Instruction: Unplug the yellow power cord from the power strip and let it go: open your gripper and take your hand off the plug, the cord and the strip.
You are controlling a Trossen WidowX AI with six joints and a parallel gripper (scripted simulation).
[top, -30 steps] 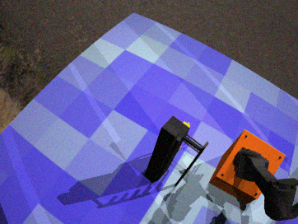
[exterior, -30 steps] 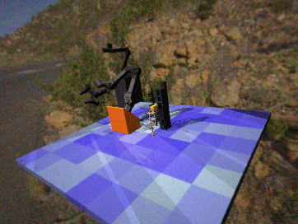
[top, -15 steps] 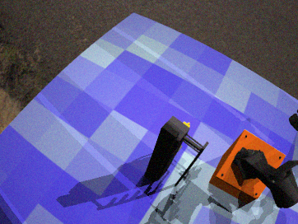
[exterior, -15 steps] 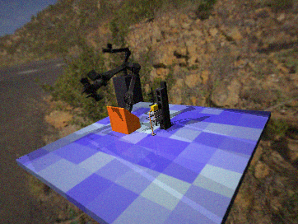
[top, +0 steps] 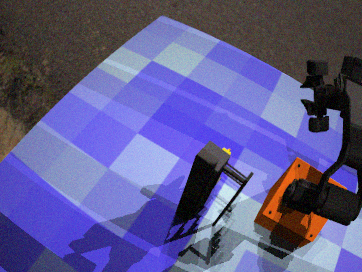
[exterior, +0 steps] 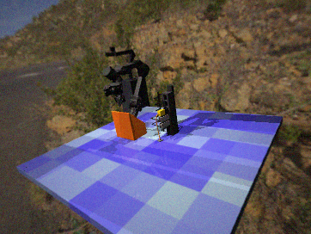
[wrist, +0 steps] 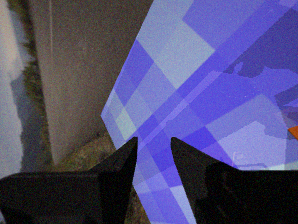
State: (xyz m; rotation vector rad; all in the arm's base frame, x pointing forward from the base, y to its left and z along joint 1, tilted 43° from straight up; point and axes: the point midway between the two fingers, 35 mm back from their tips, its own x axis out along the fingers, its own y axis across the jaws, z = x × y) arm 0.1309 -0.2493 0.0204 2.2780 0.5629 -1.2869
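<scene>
The black power strip (top: 192, 192) (exterior: 171, 111) stands upright on the table. The yellow plug (top: 226, 151) (exterior: 161, 113) is up at the strip's side; how far it sits in a socket is too small to tell. A thin yellow-orange cord (exterior: 159, 132) runs from near it down to the table in the exterior view. My gripper (top: 304, 95) (exterior: 106, 82) (wrist: 154, 141) is partly open and empty, raised in the air beyond the orange block, well apart from plug, cord and strip. The wrist view shows a gap between the fingertips, and neither plug nor strip.
An orange block (top: 274, 201) (exterior: 124, 125) (wrist: 294, 131) with a sloped face stands beside the strip, on the arm's side. Dark plugs (exterior: 164, 123) and thin black bars (top: 235, 196) stick out from the strip. The blue checkered table (top: 165, 112) (exterior: 129, 172) (wrist: 200, 100) has shadows across it.
</scene>
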